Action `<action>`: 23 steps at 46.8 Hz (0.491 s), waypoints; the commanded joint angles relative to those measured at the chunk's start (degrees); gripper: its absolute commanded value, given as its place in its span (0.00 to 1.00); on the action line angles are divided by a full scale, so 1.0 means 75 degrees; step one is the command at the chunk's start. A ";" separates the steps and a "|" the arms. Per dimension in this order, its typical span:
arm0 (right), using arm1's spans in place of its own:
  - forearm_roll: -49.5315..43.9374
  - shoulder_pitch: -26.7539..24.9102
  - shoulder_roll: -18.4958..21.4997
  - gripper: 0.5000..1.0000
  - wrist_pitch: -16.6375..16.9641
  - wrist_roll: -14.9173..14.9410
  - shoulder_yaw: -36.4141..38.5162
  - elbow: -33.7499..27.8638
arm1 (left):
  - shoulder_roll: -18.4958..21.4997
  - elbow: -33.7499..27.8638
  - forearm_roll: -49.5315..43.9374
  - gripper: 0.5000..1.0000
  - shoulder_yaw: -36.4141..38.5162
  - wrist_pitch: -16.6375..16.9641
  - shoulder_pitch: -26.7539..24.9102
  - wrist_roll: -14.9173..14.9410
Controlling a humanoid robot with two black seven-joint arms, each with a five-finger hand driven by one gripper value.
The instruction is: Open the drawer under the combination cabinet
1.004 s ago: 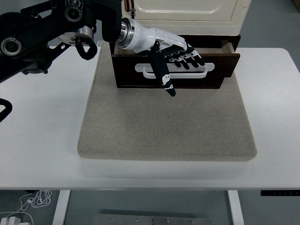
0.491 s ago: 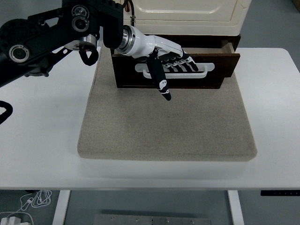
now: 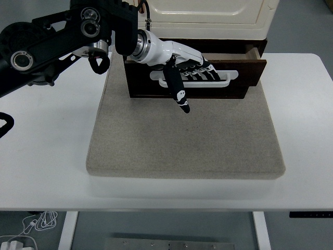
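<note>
A dark brown drawer (image 3: 247,78) sticks out partway from under the cream cabinet (image 3: 208,13), showing a gap behind its front panel at the right. A white handle (image 3: 232,76) runs across the drawer front. My left hand (image 3: 195,77), white with black fingertips, reaches in from the upper left. Its four fingers are hooked into the handle's slot, and the thumb (image 3: 178,91) points down in front of the panel. My right arm does not show.
Cabinet and drawer stand at the back of a beige mat (image 3: 182,140) on the white table (image 3: 47,151). My black left arm (image 3: 52,41) hangs over the table's far left. Cables (image 3: 31,226) lie on the floor below the front edge.
The left hand has moved down a little, and its fingers have gone from lying spread over the handle to hooked inside it. The drawer front has not visibly shifted.
</note>
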 commanded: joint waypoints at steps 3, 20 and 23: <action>0.0000 -0.0004 0.0000 0.86 0.0000 0.0000 0.0000 -0.0010 | -0.0002 -0.0008 -0.0026 1.00 0.0000 -0.0124 -0.0002 0.0001; 0.0000 -0.0004 0.0000 0.86 0.0000 0.0000 0.0000 -0.0010 | -0.0002 -0.0032 -0.0179 1.00 -0.0024 -0.0127 -0.0025 0.0001; 0.0000 -0.0004 0.0000 0.86 0.0000 0.0000 0.0000 0.0002 | 0.0010 -0.0090 -0.0179 1.00 -0.0024 -0.0127 -0.0037 0.0001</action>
